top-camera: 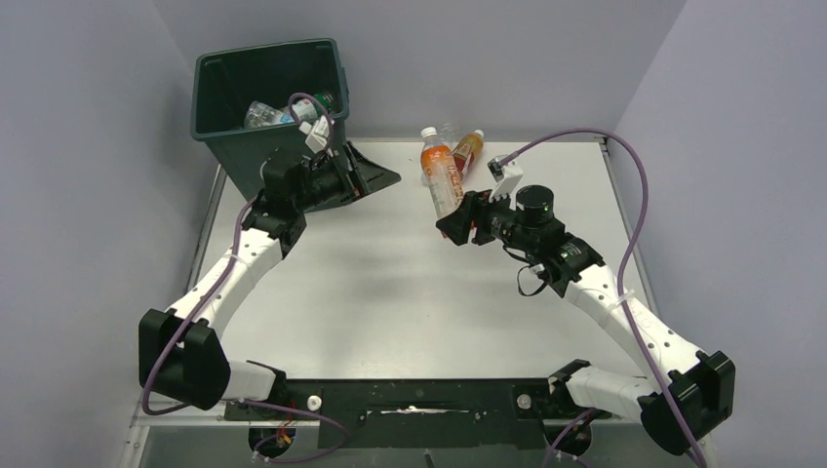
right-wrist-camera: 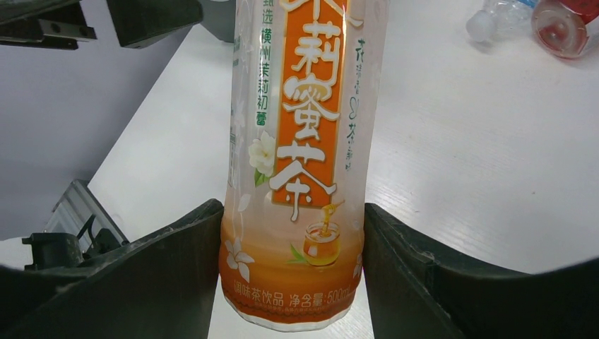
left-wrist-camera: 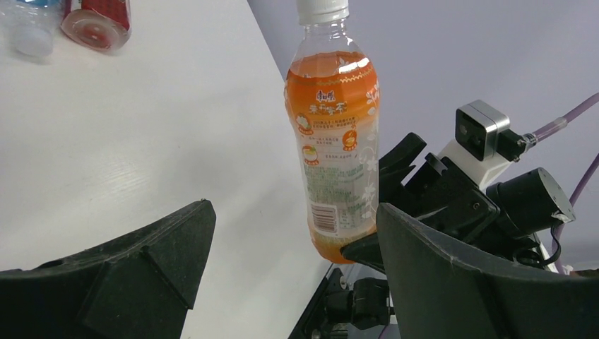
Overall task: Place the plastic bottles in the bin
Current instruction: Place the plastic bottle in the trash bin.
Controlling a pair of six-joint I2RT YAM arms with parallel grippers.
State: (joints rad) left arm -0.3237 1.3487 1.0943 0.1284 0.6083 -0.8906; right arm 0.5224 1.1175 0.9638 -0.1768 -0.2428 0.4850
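Gripping what on the right? (ops)

My right fingers (right-wrist-camera: pixel 176 268) are clamped on the orange tea bottle (right-wrist-camera: pixel 300 141), low on the body just above the base. It's off the worktop (top-camera: pixel 390 292), mid-table, tilted a little, with the cap end pointing at the far wall. (me)

Left side? (ops)

My left fingers (left-wrist-camera: pixel 141 268) are spread wide with nothing in them, moving just beside the bin (top-camera: pixel 219 127). (me)

How will it handle? (ops)

My guess is a thin wall that dents if I squeeze. The printed sleeve looks slick. I can't tell the fill level under the sleeve, and only the neck is clear. Held this low, it will want to swing about the fingers. Mid-body would be a steadier hold, where the sides run straight. (me)

Which views help? (ops)

The right wrist view shows contact: a finger on each side and no visible gap. It misses the cap. The left wrist view shows the bottle's full length and white cap (left-wrist-camera: pixel 322 10). Only the top view shows the bin mouth, the bottles in the bin (top-camera: pixel 268 114), and the path across. A clear bottle (top-camera: pixel 449 130) and a red-orange bottle (top-camera: pixel 468 148) lie at the far edge. (me)
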